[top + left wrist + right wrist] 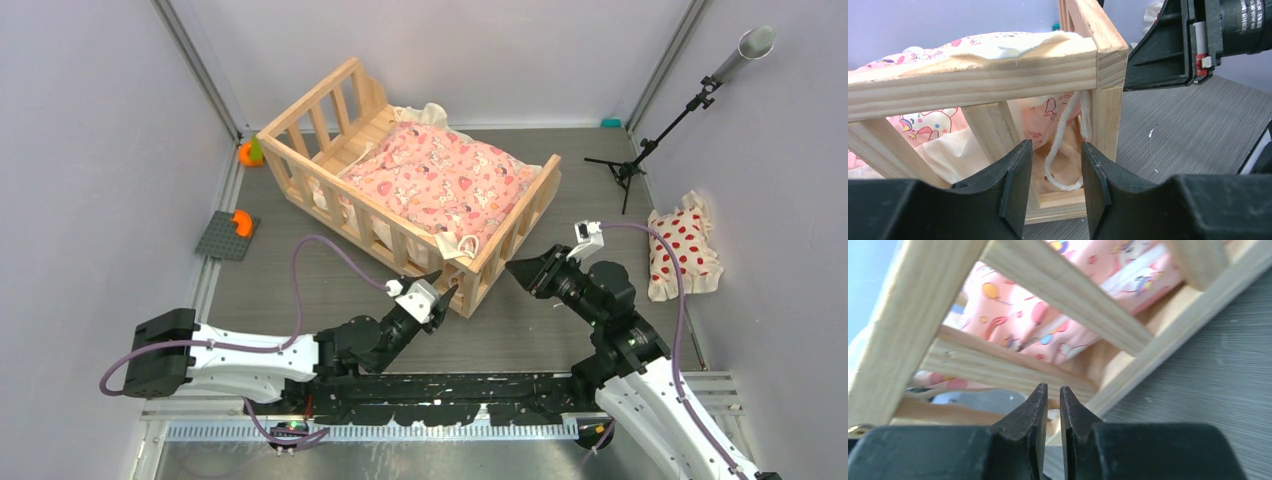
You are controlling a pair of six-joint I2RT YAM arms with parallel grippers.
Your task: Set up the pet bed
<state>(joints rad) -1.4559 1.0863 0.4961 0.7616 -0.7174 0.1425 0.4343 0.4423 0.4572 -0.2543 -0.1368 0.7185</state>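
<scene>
- A flat dark grey studded plate [224, 238] with an orange piece on it lies at the left edge of the grey wood-grain table [290, 290]. A small orange and green toy [250, 152] sits further back.
- The left gripper [447, 283] is at the near corner of the bed. Its jaws are spread, with nothing pinched. In its wrist view a loop of cream cord [1060, 150] hangs behind the gap.
- The pet bed [318, 190], a light wooden crib frame with slatted rails, stands at an angle in the middle of the table. Its near corner lies between the two grippers.
- A pink cartoon-print cushion [445, 180] fills the bed's base.
- The right gripper [514, 267] is just beside the bed's end rail. Its jaws are only narrowly parted, and the thin slit between them is empty.
- A black tripod stand [640, 150] carrying a grey tube is at the back right.
- A small white pillow with red dots [682, 250] lies against the right wall, well apart from the bed.
</scene>
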